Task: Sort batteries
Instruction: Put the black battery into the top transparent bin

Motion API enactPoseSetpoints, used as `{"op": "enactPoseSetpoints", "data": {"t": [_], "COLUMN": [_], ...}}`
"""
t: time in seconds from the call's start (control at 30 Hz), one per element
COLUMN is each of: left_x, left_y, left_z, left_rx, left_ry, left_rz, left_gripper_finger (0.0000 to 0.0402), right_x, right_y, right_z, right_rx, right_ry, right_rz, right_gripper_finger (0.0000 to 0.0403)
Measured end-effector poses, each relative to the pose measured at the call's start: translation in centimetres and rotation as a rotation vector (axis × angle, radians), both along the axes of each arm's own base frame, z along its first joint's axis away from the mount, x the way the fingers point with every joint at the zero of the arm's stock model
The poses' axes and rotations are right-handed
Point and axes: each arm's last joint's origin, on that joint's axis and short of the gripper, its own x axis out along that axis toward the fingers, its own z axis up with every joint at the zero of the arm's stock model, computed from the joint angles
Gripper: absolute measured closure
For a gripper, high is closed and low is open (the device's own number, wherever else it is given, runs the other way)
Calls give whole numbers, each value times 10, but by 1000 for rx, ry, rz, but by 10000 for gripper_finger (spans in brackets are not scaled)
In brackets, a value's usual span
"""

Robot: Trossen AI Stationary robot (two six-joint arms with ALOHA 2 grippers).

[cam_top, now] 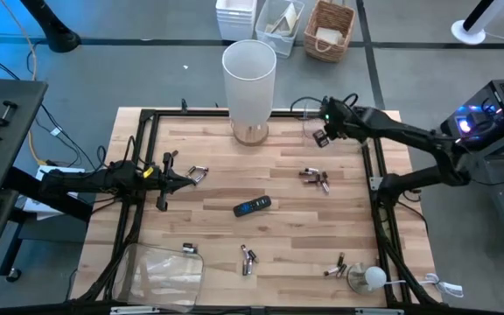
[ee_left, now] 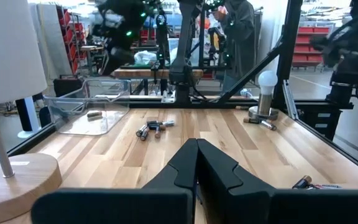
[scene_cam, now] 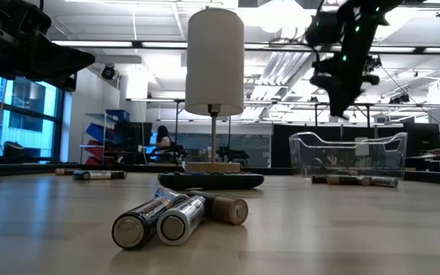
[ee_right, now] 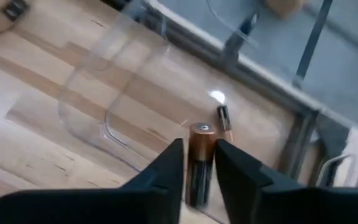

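Observation:
Batteries lie in small groups on the wooden table: by the left edge [cam_top: 198,172], right of centre [cam_top: 315,178], and along the near side [cam_top: 248,260], [cam_top: 189,249], [cam_top: 335,269]. My right gripper [ee_right: 199,146] hangs over a clear container [ee_right: 123,93] at the far right corner, shut on a black-and-copper battery [ee_right: 201,140]. Another battery [ee_left: 93,114] lies inside that container. My left gripper [ee_left: 196,149] is shut and empty, raised at the table's left side, close to the pair of batteries there. My right gripper pinches the battery by its dark body [ee_right: 199,177] between the two fingers. The battery lies along the fingers, its copper end [ee_right: 201,132] sticking out past the tips. It is lifted clear, above the clear container, with the fingers pointing down from above.
A lamp [cam_top: 249,79] with a white shade stands at the far middle. A black remote [cam_top: 252,206] lies at the centre. A light bulb on a base [cam_top: 370,278] stands at the near right corner, and a second clear container [cam_top: 160,271] sits at the near left.

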Motion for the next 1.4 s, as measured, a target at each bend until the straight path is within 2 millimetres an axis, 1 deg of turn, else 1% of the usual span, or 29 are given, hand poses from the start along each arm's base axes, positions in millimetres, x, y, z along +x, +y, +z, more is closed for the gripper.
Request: {"op": "enactPoseSetpoints", "data": {"t": [0.13,0.27,0.37,0.47,0.57,0.6,0.67,0.73,0.83,0.9,1.0,1.1,1.2,1.33,1.4], "left_x": [0,0,0,0,0,0,0,0,0,0,0,0,0,0,0], "left_y": [0,0,0,0,0,0,0,0,0,0,0,0,0,0,0], "left_z": [0,0,0,0,0,0,0,0,0,0,0,0,0,0,0], "left_rx": [0,0,0,0,0,0,0,0,0,0,0,0,0,0,0], "left_ry": [0,0,0,0,0,0,0,0,0,0,0,0,0,0,0], "left_rz": [0,0,0,0,0,0,0,0,0,0,0,0,0,0,0], "left_gripper_finger": [401,401,401,401,401,401,401,401,401,401,401,401,401,401,401], "right_x": [-2,-2,2,16,39,48,65,80,95,101,107,118,136,164,177], "right_y": [-15,-16,-9,10,41,56,90,126,177,207,243,271,289,305,310], "right_z": [-8,-5,9,28,43,45,42,31,10,-6,-29,-42,-50,-52,-56], "right_rx": [72,69,92,141,229,258,326,396,476,526,590,614,619,591,564], "right_ry": [-35,-54,-231,-488,-694,-727,-726,-680,-597,-539,-451,-371,-320,-233,-162], "right_rz": [-35,5,97,236,411,477,597,686,742,756,740,720,716,753,768], "right_gripper_finger": [264,232,227,229,234,235,235,235,235,235,235,235,235,235,235]}}
